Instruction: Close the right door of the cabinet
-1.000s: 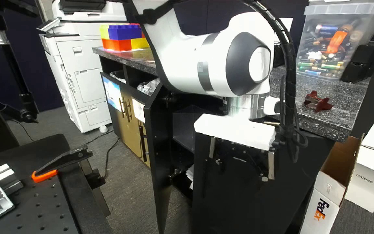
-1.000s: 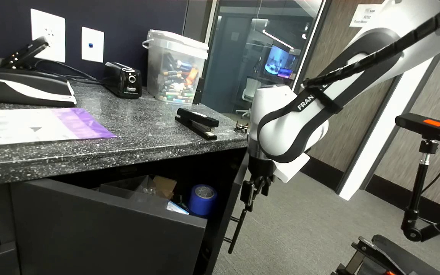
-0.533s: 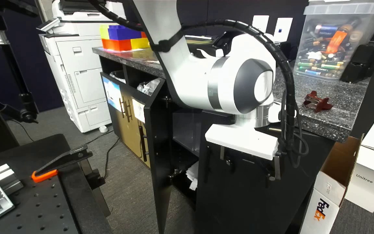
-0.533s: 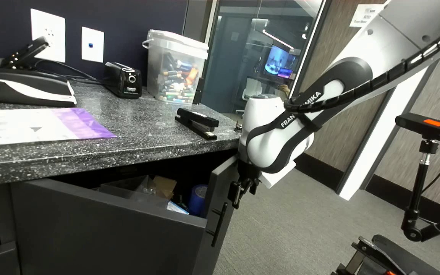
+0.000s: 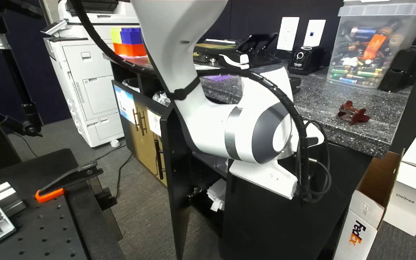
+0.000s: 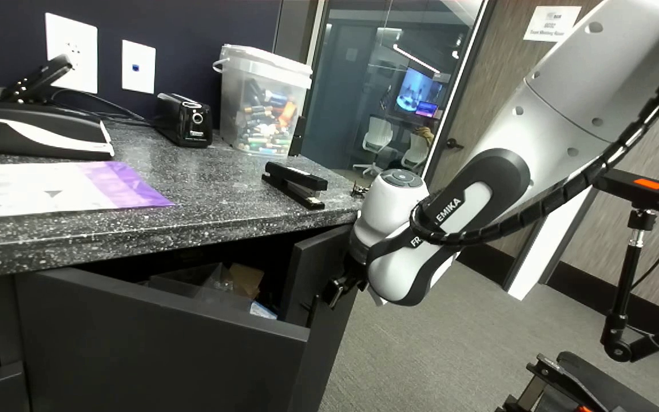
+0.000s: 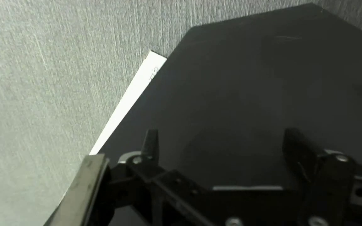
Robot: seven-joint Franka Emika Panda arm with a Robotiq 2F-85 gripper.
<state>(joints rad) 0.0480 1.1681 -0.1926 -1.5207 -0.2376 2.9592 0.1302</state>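
The right door is a flat matte-black panel, standing ajar from the cabinet with its granite top. It also shows in an exterior view behind the other black door, and its dark handle shows at its edge. In the wrist view the door's plain face fills most of the picture. My gripper is low beside the door's outer face, near the handle. In the wrist view the gripper has its fingers wide apart with nothing between them. Whether it touches the door I cannot tell.
The other black door stands open, seen edge-on in an exterior view. A stapler and a clear battery bin stand on the counter. A FedEx box stands beside the cabinet. A black table is opposite.
The arm has come down and moved in toward the cabinet. The right door has swung inward, narrowing the opening and hiding the blue tape roll inside.
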